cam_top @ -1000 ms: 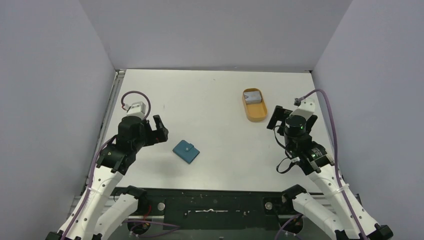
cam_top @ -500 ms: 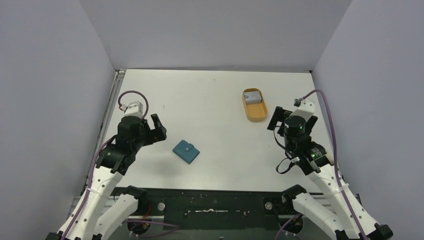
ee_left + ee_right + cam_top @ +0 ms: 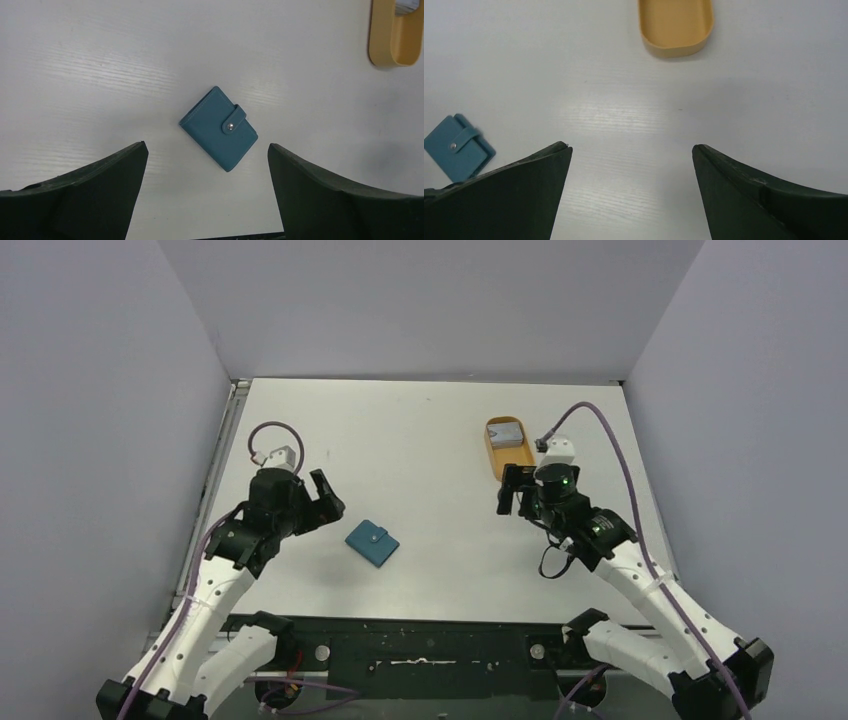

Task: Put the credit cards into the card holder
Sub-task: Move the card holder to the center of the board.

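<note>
Nearest us, low in the overhead frame, both arms rise from their bases and lean out over the counter [image 3: 420,430]. The card holder [image 3: 372,543] lies flat at lower centre-left, folded shut with its snap tab fastened, turned on the diagonal so its longer side runs from upper left to lower right. The left pincer [image 3: 330,496] hangs just up and left of it, apart from it, jaws spread wide and empty. In the left wrist view the holder sits centred between the two dark fingers [image 3: 95,185], a little beyond their tips, with its edges skewed to the jaw line. We judge this arm the nearer one for the holder, and that a wrist turn would square the jaws to it.

The left forearm reaches forward and inward, wrist pitched down towards the counter.

Further up, right of centre, the right pincer [image 3: 515,492] is also wide open and holds nothing. It hovers beside the lower end of the orange tray [image 3: 497,466], well apart from the holder.

Farthest, the credit cards [image 3: 506,432] lie stacked in the tray's upper end, up-frame of the right pincer; that arm is clearly closer to them
</note>
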`<action>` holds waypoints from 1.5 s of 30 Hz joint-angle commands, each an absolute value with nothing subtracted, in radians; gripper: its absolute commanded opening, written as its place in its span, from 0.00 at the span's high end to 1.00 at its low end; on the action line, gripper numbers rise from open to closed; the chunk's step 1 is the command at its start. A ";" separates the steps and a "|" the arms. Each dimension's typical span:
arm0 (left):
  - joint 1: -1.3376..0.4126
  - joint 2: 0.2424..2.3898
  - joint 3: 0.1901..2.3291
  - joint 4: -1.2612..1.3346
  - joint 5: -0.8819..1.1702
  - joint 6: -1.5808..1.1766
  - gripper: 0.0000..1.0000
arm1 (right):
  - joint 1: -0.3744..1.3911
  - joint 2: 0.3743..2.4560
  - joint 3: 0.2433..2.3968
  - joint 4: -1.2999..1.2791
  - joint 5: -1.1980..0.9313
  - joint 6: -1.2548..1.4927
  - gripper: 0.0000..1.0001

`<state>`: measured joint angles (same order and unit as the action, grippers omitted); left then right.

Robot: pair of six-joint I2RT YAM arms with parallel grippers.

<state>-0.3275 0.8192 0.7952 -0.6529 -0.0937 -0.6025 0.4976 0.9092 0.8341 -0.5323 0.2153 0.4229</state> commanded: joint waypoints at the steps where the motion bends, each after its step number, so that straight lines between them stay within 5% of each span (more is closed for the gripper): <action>1: -0.328 0.894 0.764 -0.626 0.019 -0.708 0.13 | 0.636 0.996 0.862 -0.470 0.195 0.482 0.03; 17: -0.336 1.174 0.686 -0.465 0.054 -0.842 0.36 | 0.860 1.358 0.931 -0.275 0.138 0.629 0.12; 45: -0.673 1.603 0.889 -0.348 0.111 -0.733 0.61 | 0.885 1.026 0.693 -0.442 0.202 0.684 0.13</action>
<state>-0.6178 1.5917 0.8516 -0.4110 0.0731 -0.7734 0.8734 1.0691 0.7162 -0.4438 0.1940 0.6506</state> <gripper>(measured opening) 0.389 0.875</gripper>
